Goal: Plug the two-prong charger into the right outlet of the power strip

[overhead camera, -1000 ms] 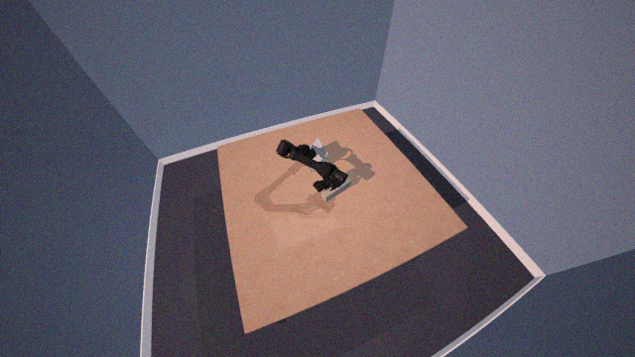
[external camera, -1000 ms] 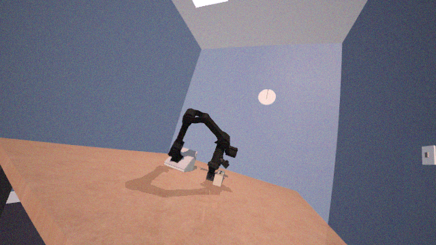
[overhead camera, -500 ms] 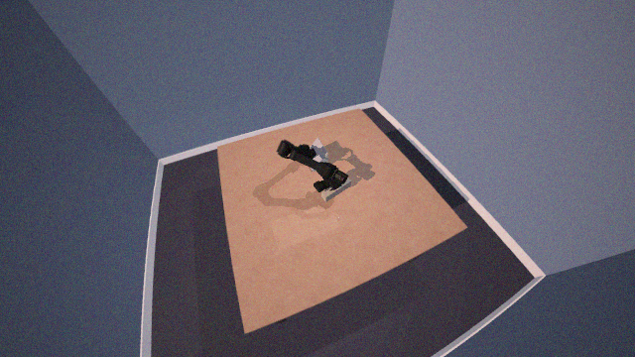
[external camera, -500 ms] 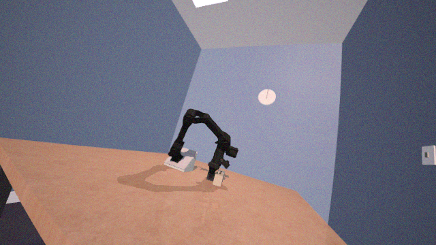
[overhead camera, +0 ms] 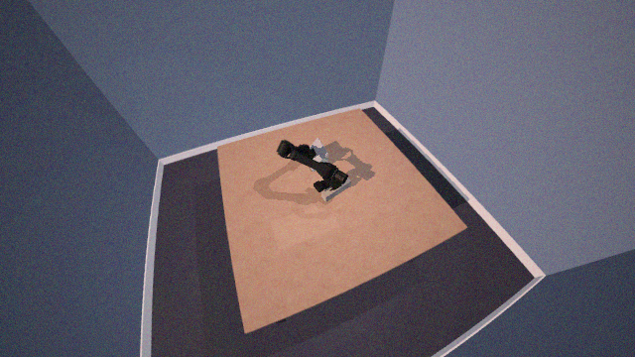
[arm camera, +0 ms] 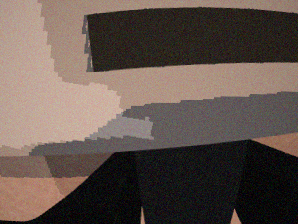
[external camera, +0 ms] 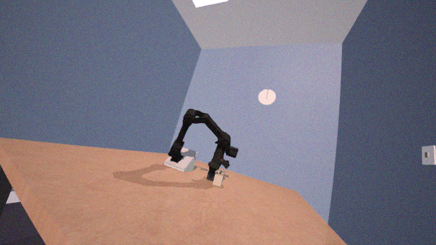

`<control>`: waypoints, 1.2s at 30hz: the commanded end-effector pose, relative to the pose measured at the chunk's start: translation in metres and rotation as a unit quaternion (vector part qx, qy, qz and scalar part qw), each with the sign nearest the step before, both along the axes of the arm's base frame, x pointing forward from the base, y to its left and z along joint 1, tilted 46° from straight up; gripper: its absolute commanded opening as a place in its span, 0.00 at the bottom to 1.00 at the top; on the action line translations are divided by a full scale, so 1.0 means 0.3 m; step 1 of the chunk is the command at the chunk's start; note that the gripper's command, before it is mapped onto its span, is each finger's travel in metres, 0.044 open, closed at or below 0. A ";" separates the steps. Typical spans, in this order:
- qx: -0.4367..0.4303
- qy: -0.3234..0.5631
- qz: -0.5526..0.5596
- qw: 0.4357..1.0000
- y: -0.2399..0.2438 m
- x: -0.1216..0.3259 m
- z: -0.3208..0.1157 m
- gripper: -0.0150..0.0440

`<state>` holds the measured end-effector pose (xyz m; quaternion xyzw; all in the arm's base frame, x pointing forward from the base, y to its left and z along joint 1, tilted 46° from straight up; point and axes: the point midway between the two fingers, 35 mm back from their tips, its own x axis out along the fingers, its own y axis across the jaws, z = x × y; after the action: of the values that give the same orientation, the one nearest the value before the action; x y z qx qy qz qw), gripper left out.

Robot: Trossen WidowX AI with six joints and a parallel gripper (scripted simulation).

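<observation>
The power strip (overhead camera: pixel 337 192) (external camera: pixel 219 180) (arm camera: pixel 30 75) is a pale block on the table, with a long dark panel along its face in the wrist view. My gripper (external camera: pixel 210 176) (arm camera: pixel 177 145) is low, close beside the strip, and shut on the charger. The charger (arm camera: pixel 192 187) is a dark block between the black fingers at the bottom of the wrist view. Its far edge meets the strip's shaded grey side in that view; I cannot tell if they touch. The prongs and the outlet slots are hidden or too dark to make out.
The wooden table (overhead camera: pixel 317 258) (external camera: pixel 136 211) carries the arm's pale base (external camera: pixel 188 164), behind the strip. The arm arches over from the base and throws a shadow on the table. A round white disc (external camera: pixel 266 96) and a small white plate (external camera: pixel 432 156) are on the walls.
</observation>
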<state>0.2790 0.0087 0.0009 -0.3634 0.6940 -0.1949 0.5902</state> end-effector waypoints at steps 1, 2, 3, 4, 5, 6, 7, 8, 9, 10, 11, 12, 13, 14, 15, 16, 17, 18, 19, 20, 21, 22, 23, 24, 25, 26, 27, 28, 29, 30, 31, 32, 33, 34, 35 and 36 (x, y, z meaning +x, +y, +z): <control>0.003 -0.015 0.002 1.000 0.004 0.021 0.001 0.25; 0.003 -0.015 0.002 1.000 0.004 0.021 0.001 0.25; 0.003 -0.015 0.002 1.000 0.004 0.020 0.001 0.25; 0.003 -0.015 0.002 1.000 0.004 0.020 0.001 0.25; 0.003 -0.015 0.002 1.000 0.004 0.020 0.002 0.25; 0.003 -0.015 0.002 1.000 0.004 0.019 0.002 0.25; 0.003 -0.015 0.002 1.000 0.005 0.019 0.002 0.25; 0.003 -0.015 0.002 1.000 0.005 0.019 0.002 0.25; 0.003 -0.015 0.002 1.000 0.005 0.018 0.003 0.25; 0.003 -0.015 0.002 1.000 0.005 0.018 0.003 0.25; 0.003 -0.015 0.002 1.000 0.005 0.018 0.003 0.25; 0.003 -0.015 0.002 1.000 0.005 0.017 0.003 0.25; 0.003 -0.015 0.002 1.000 0.005 0.017 0.004 0.25; 0.003 -0.015 0.002 1.000 0.005 0.017 0.004 0.25; 0.003 -0.015 0.002 1.000 0.006 0.016 0.004 0.25; 0.003 -0.015 0.002 1.000 0.006 0.016 0.004 0.25; 0.003 -0.015 0.002 1.000 0.006 0.016 0.005 0.25; 0.003 -0.015 0.002 1.000 0.006 0.016 0.005 0.25; 0.003 -0.015 0.002 1.000 0.007 0.017 0.005 0.25; 0.003 -0.015 0.002 1.000 0.007 0.017 0.006 0.25; 0.003 -0.015 0.002 1.000 0.007 0.017 0.006 0.25; 0.003 -0.015 0.002 1.000 0.007 0.017 0.006 0.25; 0.003 -0.015 0.002 1.000 0.008 0.018 0.006 0.25; 0.003 -0.015 0.002 1.000 0.008 0.018 0.006 0.25; 0.003 -0.015 0.002 1.000 0.008 0.018 0.007 0.25; 0.003 -0.015 0.002 1.000 0.009 0.018 0.007 0.25; 0.003 -0.015 0.002 1.000 0.009 0.019 0.007 0.25; 0.003 -0.015 0.002 1.000 0.009 0.019 0.007 0.25; 0.003 -0.015 0.002 1.000 0.009 0.019 0.008 0.25; 0.003 -0.015 0.002 1.000 0.010 0.019 0.008 0.25; 0.003 -0.015 0.002 1.000 0.010 0.019 0.008 0.25; 0.003 -0.015 0.002 1.000 0.010 0.020 0.008 0.25; 0.003 -0.015 0.002 1.000 0.011 0.020 0.009 0.25; 0.003 -0.015 0.002 1.000 0.011 0.020 0.009 0.25; 0.003 -0.015 0.002 1.000 0.011 0.020 0.009 0.25; 0.003 -0.015 0.002 1.000 0.011 0.021 0.009 0.25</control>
<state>0.2792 0.0088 0.0017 -0.3621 0.6931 -0.1949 0.5920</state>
